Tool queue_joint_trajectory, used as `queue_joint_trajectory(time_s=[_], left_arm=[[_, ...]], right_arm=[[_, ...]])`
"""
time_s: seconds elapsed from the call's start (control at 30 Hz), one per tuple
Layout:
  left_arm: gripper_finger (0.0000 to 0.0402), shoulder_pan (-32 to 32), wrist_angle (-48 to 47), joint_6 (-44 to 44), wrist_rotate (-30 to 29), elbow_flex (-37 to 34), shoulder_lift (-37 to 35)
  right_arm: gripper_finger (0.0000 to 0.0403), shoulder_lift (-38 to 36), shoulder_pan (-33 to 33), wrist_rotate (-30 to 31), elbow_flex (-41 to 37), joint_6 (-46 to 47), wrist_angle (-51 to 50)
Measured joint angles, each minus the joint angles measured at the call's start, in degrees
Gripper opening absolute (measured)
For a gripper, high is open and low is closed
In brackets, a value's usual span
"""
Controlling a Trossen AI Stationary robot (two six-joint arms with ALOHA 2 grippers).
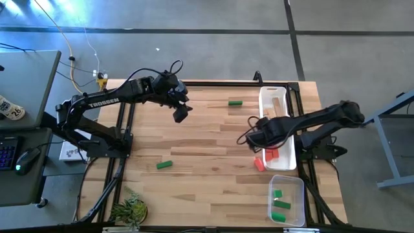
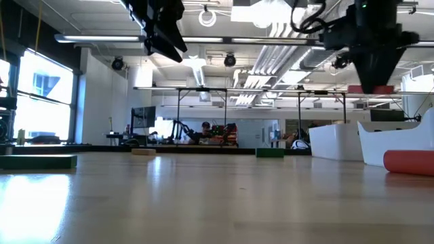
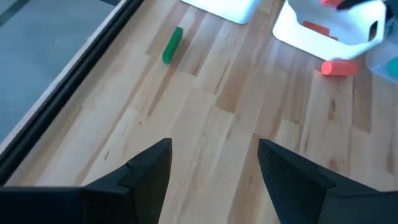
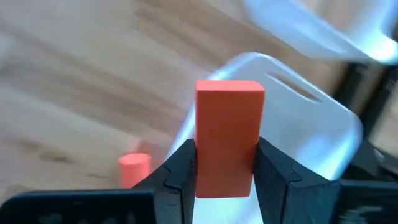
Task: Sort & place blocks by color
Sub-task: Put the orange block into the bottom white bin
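My right gripper [image 1: 261, 144] [image 4: 225, 165] hangs over the white tray [image 1: 286, 123] [image 4: 305, 118], shut on a red bar block [image 4: 229, 124]. A red cylinder [image 1: 259, 164] [image 4: 134, 167] lies on the table by the tray's near end. The tray holds a tan bar [image 1: 278, 103] and two red blocks [image 1: 272, 153]. Two green bars lie flat on the wood, one far [image 1: 235, 102] [image 3: 172, 45] and one near the left [image 1: 164, 165]. My left gripper [image 1: 181, 111] [image 3: 214, 155] hovers open over the table's middle, touching nothing. My right gripper pinches the red bar block by its two long side faces [image 4: 205, 163], one finger [image 4: 180, 168] on each side. The bar lies along the fingers and its free end [image 4: 230, 87] sticks out past the tips. It is lifted clear of the table and the tray.
A clear tray [image 1: 286, 199] with green blocks [image 1: 280, 206] sits at the near right corner. A small plant [image 1: 129, 210] stands at the near left edge. Bare wood [image 1: 207, 149] lies between the arms. A dark frame [image 1: 123, 155] borders the table.
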Motion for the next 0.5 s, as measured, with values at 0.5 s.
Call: queue_joint_trajectory(time_s=[0.5], left_arm=[[0.0225, 3.3, -0.6, 0.0, -10.0, 0.0, 0.2]], right_arm=[[0.0095, 0.6, -2.1, -10.2, 0.0, 11.8, -8.0]])
